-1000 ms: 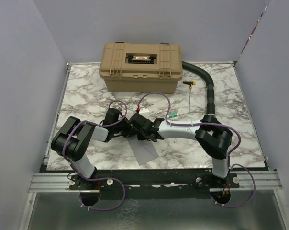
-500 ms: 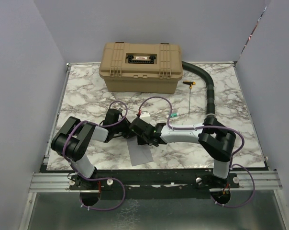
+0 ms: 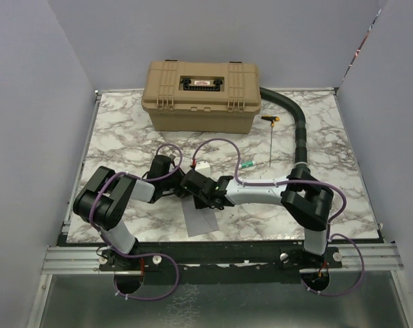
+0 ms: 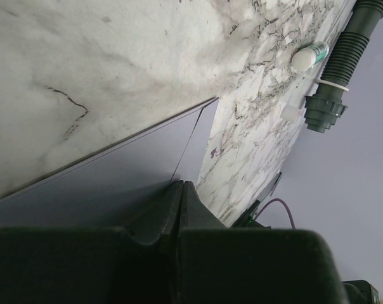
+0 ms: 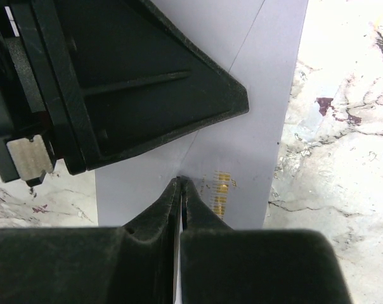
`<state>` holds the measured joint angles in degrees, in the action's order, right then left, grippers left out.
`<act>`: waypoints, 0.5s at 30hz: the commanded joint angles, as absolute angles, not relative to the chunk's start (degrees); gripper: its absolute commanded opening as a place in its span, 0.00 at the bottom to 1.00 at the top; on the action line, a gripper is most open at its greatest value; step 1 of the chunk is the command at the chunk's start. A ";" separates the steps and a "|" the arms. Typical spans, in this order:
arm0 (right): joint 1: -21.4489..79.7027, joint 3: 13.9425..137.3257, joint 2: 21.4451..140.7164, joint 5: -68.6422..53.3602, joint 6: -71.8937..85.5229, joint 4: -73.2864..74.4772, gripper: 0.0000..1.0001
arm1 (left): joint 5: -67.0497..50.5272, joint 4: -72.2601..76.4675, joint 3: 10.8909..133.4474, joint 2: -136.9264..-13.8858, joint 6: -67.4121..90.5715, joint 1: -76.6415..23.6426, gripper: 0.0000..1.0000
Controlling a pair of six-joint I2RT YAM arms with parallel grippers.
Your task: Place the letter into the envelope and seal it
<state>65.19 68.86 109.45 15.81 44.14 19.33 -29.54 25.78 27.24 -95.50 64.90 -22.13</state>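
The right gripper (image 5: 180, 182) has been carried slightly toward the front of the table, and the envelope (image 3: 200, 219) has been turned squarer to the tan case (image 3: 201, 96). The envelope is laid flat on the marble table (image 3: 124, 137), well in front of the case's middle. Both grippers are found on the envelope's face, in from its edges. The fingers of the left gripper (image 4: 181, 185) are seen pressed together, as are the right's. Whether paper is pinched cannot be told.

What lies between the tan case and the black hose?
A thin yellow-handled tool, between the tan case and the black hose, seen in the top external view.
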 commanded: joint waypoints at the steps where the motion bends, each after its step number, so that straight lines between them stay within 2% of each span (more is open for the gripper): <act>1: 67.12 64.14 115.53 12.75 45.17 28.85 0.04 | -23.23 15.42 25.31 -97.74 61.21 -21.80 0.00; 15: 70.37 60.33 113.05 12.73 45.86 33.41 0.04 | -22.24 10.48 29.26 -97.39 57.70 -21.55 0.00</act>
